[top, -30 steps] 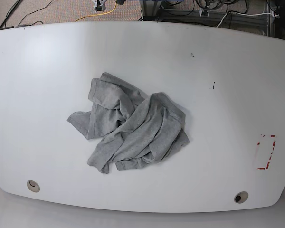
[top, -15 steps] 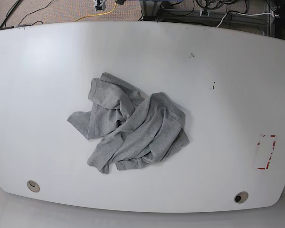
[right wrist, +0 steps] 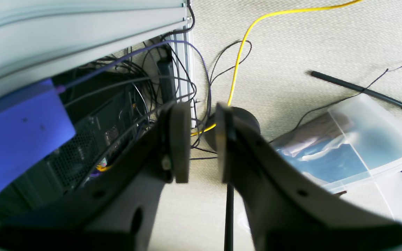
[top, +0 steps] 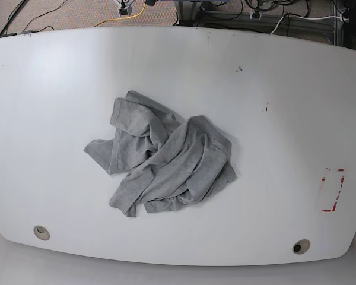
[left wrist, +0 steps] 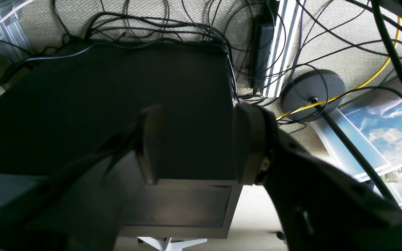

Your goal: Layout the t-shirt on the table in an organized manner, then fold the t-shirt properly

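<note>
No change is seen since the earlier frames: the crumpled heather-grey jersey t-shirt (top: 160,159) is still heaped slightly left of the middle of the glossy white curved table (top: 273,136). A red tape rectangle (top: 331,189) is seen near the right edge. The right gripper (right wrist: 202,143) is held narrowly parted over beige carpet; the left gripper (left wrist: 201,143) is partly open above a black box, nothing gripped.
</note>
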